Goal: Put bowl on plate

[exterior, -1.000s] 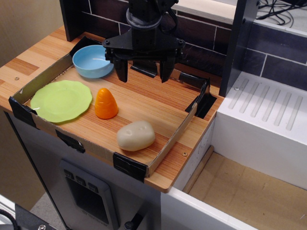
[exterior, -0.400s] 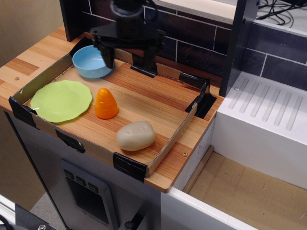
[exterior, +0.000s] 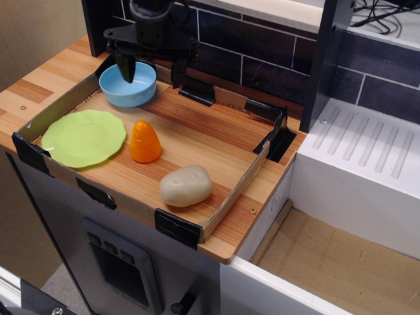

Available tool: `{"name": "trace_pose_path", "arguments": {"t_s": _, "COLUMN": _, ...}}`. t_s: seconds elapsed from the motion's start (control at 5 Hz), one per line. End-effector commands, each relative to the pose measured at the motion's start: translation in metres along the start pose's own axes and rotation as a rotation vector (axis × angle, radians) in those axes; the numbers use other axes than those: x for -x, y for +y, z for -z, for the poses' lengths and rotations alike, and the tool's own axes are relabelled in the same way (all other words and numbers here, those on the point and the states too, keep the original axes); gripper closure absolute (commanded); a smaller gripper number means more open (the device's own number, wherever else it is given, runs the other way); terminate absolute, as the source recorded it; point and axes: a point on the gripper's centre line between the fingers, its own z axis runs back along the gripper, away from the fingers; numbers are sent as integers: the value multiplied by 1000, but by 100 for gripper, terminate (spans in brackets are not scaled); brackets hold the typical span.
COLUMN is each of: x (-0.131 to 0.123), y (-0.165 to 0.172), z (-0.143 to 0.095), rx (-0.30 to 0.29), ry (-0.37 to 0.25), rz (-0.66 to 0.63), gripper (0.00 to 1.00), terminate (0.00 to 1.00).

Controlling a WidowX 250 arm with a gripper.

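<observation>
Black gripper point(exterior: 151, 73) up at the back left of the tray, jaws spread wide. One finger point(exterior: 126, 69) hanging over the hollow of the light-blue bowl point(exterior: 128, 85), the other finger point(exterior: 178, 72) down outside its right rim, so the bowl's right wall sits between them. Contact with the bowl hard to call from this angle; nothing clamped.

Bowl upright in the tray's far left corner, on the wood, apart from the lime-green plate point(exterior: 83, 138). Plate flat at the front left, near the cardboard wall point(exterior: 231, 188), scalloped rim showing all round.

Orange cone toy point(exterior: 144, 142) standing upright just right of the plate, between plate and tray centre. Cream potato-shaped lump point(exterior: 186, 186) lying nearer the front edge, right of the cone and apart from it.

Wooden counter point(exterior: 29, 95) under the lot, dark tiled wall point(exterior: 262, 59) behind, white draining surface point(exterior: 367, 151) off to the right.
</observation>
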Motion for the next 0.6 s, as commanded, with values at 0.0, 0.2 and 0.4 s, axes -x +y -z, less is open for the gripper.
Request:
{"name": "trace_pose_path", "arguments": {"t_s": 0.0, "x": -30, "y": 8, "z": -3, "rx": -25, "ry": -40, "rz": 6, "gripper": 0, "terminate": 0}}
{"name": "trace_pose_path", "arguments": {"t_s": 0.2, "x": -33, "y": 8, "z": 10, "rx": -42, "ry": -37, "rz": 26, "gripper": 0, "terminate": 0}}
{"name": "trace_pose_path", "arguments": {"t_s": 0.4, "x": -33, "y": 7, "z": 21, "rx": -40, "ry": -12, "rz": 61, "gripper": 0, "terminate": 0}}
